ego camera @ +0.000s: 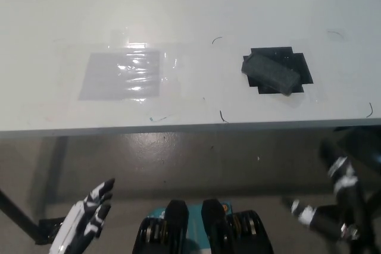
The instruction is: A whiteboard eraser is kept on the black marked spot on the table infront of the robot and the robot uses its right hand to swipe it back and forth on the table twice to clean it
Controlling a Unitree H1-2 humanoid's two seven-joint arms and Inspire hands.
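A dark grey whiteboard eraser [269, 73] lies tilted on the black marked spot [300, 66] at the right of the white table [190, 10]. My black right hand [336, 197] is low at the bottom right, below the table's front edge and well short of the eraser; its fingers look spread and hold nothing. My white left hand [86, 218] rests at the bottom left, below the table, fingers apart and empty.
A grey patch under shiny clear tape [125, 75] lies on the table's left half. Thin dark scribbles [223, 116] mark the surface near the front edge [178, 128]. Below the edge is bare floor and a dark table leg [18, 215].
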